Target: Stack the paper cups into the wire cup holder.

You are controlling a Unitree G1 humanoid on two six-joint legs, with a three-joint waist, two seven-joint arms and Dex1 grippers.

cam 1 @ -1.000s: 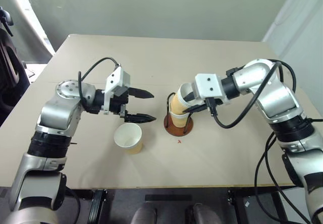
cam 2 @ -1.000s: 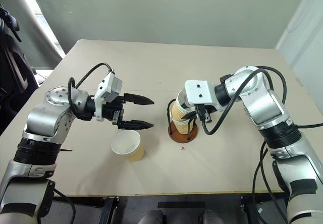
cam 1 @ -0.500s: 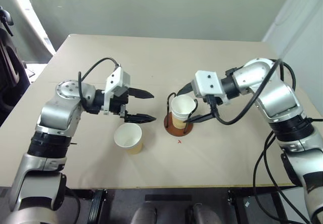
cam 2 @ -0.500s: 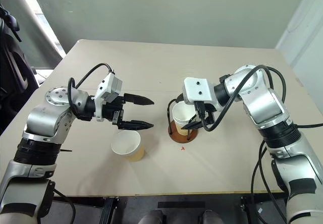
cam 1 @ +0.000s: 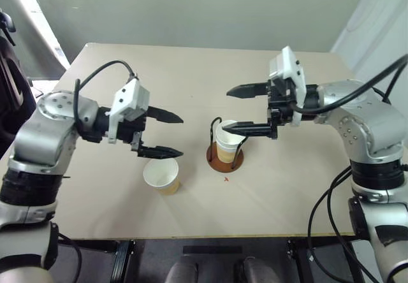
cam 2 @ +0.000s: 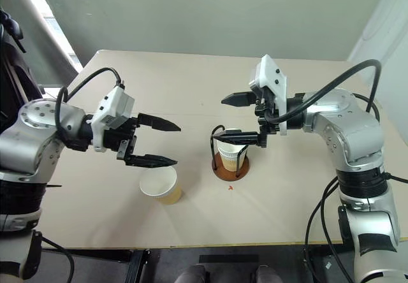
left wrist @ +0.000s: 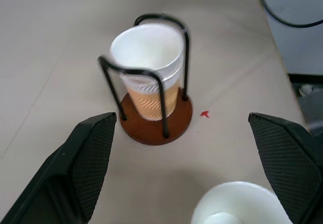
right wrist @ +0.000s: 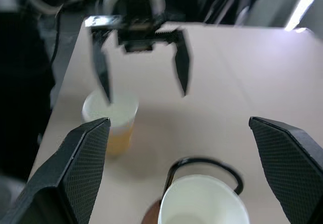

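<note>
With the stack already seated in the wire cup holder (cam 1: 225, 155), your next job, as I read it, is the loose cup (cam 1: 162, 174) standing upright on the table (cam 1: 191, 72) to the left of the holder, well apart from it. Your left gripper (cam 1: 167, 133) hovers well above that cup, on the holder's left, jaws spread wide and holding nothing. Bring it down so one finger goes each side of the wall below the rolled rim, and squeeze gently, because thin paper will likely buckle. Your right gripper (cam 1: 241, 109) hangs above the holder, just to its right, jaws wide apart too and empty; I'd pull it clear so the lane over the wire loops is free. Carry the cup over upright, line it up between the two loops, then lower it straight into the nested cups (left wrist: 149, 67). Count: one holder with two wire loops; one loose cup; the stack in the holder looks like two, though I can't be sure.
</note>
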